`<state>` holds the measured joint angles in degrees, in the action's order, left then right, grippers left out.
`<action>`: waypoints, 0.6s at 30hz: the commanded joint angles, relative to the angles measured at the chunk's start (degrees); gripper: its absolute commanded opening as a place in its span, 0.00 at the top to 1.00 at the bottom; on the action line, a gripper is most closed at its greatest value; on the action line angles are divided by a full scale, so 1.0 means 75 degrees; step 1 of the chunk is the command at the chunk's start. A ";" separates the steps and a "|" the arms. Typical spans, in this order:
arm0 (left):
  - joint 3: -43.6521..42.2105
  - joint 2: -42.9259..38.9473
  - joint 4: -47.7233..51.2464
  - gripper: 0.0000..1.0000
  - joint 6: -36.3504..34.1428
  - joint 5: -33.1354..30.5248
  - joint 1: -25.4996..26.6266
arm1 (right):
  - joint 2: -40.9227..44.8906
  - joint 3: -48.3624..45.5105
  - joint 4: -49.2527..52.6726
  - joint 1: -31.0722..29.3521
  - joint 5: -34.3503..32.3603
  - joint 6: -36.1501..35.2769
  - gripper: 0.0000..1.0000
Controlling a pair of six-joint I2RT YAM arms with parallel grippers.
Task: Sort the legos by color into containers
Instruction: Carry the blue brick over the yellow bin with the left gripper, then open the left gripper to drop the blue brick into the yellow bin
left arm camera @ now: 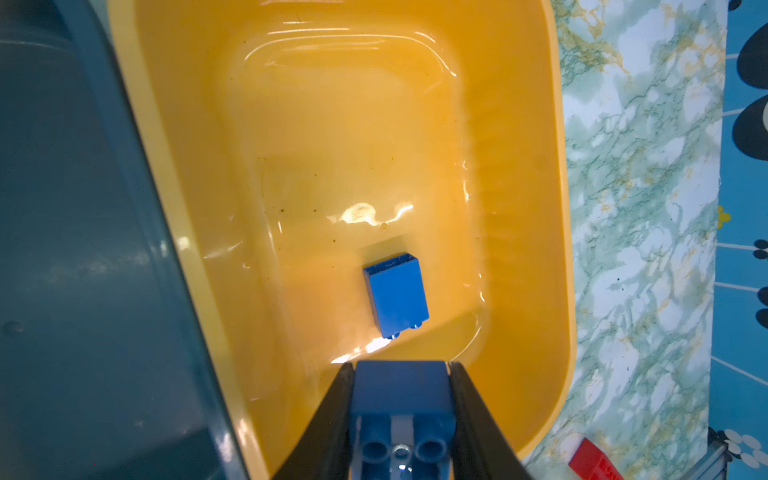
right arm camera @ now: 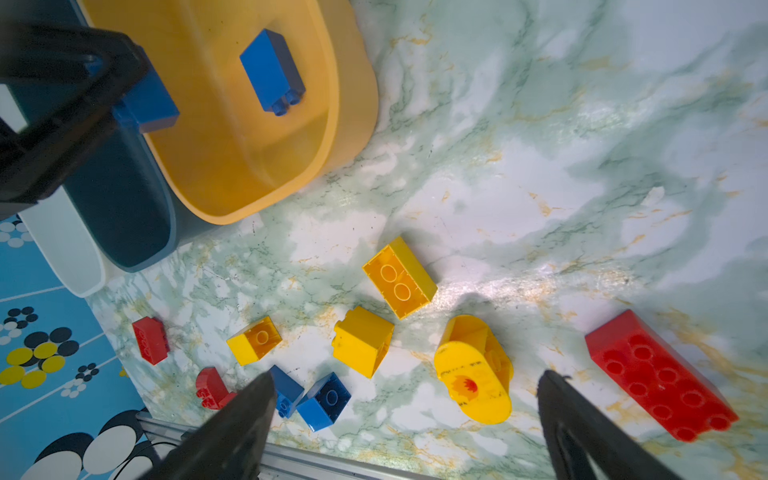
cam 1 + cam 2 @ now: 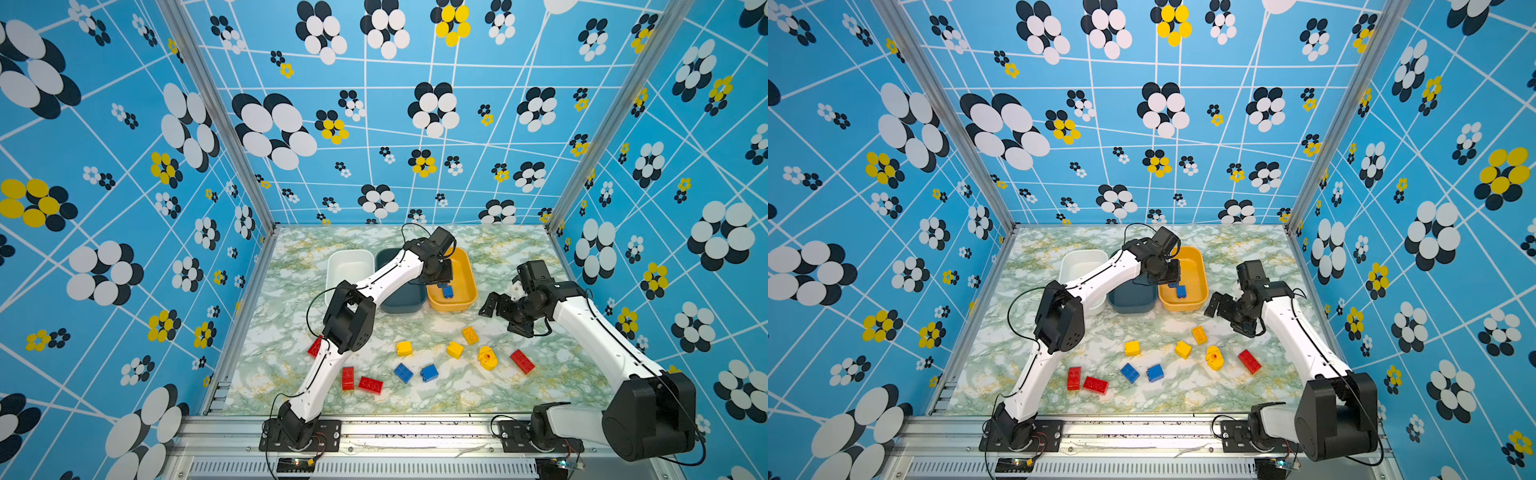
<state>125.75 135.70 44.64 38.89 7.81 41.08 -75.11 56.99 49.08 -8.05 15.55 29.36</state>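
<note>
Over the yellow-orange tub (image 1: pixel 540 166), left end effector (image 1: pixel 401 365) is gripping a blue brick (image 1: pixel 401 395); a high drop risks bounce-out; right end effector (image 2: pixel 407 376) is gaping.

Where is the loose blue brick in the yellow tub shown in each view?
In a top view: loose brick in the yellow tub, towards its near end.
In a top view: the same spot.
Left wrist: it lies beyond the held brick.
Right wrist: it lies beside the held brick.
Shared landmark: the yellow tub.

Blue lego (image 1: pixel 397 295) inside yellow-orange tub (image 1: pixel 332 124)
</note>
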 commanded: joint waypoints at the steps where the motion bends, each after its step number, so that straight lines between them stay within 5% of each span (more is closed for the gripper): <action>1: 0.0174 0.0058 0.0194 0.58 -0.0188 0.0098 0.0042 | 0.0121 -0.0165 0.0148 0.0054 -0.0023 0.0061 0.01; 18: -0.0409 -0.0764 -0.0521 0.36 -0.0084 0.0302 0.0054 | 0.0435 -0.1063 0.0474 -0.0272 -0.0561 -0.0833 0.01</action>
<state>124.84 135.00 43.11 38.37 8.99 41.08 -73.21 50.50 50.24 -8.75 13.98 25.82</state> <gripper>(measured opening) 0.633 0.991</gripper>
